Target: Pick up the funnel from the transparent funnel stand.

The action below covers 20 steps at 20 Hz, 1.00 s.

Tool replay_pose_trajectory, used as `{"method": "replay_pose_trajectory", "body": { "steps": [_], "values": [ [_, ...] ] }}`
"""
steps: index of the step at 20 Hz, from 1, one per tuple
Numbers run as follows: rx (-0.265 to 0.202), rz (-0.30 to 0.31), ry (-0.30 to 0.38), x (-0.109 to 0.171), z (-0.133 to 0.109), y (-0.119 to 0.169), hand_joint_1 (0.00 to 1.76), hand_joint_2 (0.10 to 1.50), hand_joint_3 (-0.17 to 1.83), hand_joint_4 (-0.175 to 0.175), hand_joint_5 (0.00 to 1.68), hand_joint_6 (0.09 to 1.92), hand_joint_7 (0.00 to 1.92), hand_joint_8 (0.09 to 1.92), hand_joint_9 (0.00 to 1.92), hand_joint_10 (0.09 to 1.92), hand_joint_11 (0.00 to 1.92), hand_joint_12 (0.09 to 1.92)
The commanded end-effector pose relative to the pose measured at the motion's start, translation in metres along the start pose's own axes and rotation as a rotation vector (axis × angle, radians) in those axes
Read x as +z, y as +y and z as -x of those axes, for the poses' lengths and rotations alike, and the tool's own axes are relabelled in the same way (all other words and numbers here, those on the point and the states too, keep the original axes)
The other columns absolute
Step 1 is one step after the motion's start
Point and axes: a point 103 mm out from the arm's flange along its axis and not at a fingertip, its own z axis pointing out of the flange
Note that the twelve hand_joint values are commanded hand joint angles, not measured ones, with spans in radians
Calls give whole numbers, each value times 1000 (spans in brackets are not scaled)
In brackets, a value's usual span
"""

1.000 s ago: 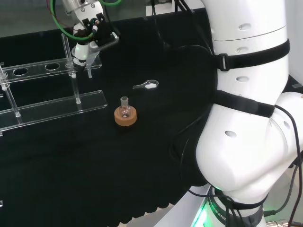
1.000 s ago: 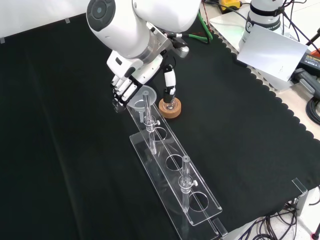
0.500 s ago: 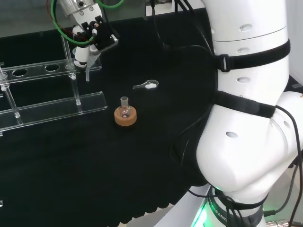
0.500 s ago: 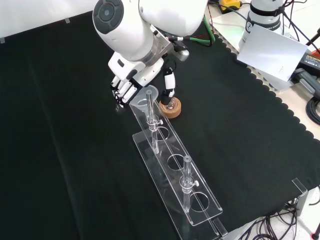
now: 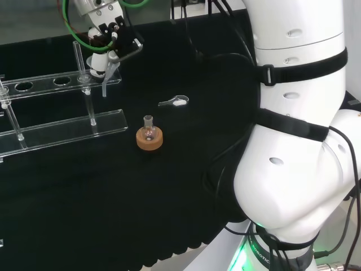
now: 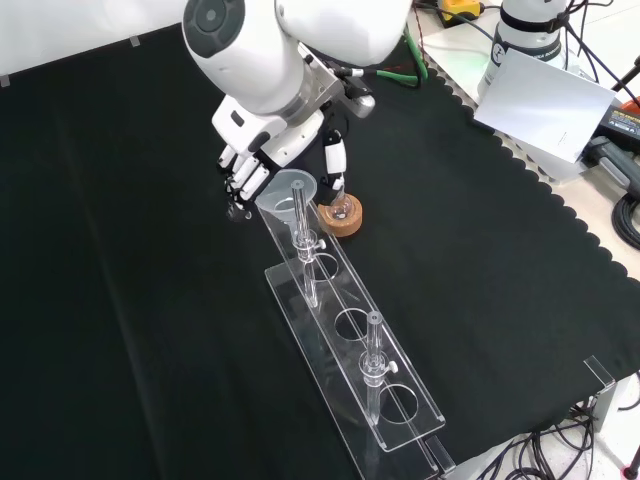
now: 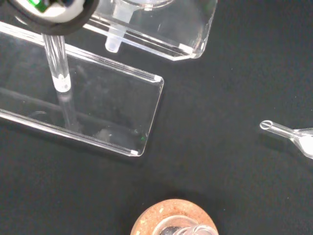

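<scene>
No writing or label can be read on any of the ware.

In the front view the hand sits in the upper middle of the frame, under a big white arm link with a round grey cap. Its fingers and thumb are curled around the clear funnel, whose wide mouth shows between them. The funnel sits at the top end of the clear stand, with its stem pointing down; whether it still rests in the stand's hole cannot be told.

In the head view the hand is at the upper left of the frame, with green cables looping above it, and the funnel stem hangs beside the right end of the stand.

Just right of the funnel in the front view stands a small round flask on a cork ring, close to the thumb. In the head view the flask and cork ring are in the middle of the frame, apart from the stand, and a small clear spoon with white powder lies on the black cloth above and to the right of them.

The stand's upright posts rise in front of the funnel in the front view.
</scene>
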Motion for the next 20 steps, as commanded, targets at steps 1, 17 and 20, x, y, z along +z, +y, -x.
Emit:
{"method": "replay_pose_trajectory", "body": {
  "steps": [1,17,20],
  "values": [
    [-20,-41,67,3,5,3,726,587,506,-66,245,87,37,697,329,742,228,1470],
    [-46,76,107,11,13,1,624,624,409,-79,400,87,347,749,806,623,283,1440],
    [-14,197,66,7,11,-4,709,656,430,-66,626,265,753,862,1073,686,409,1357]
  ]
}}
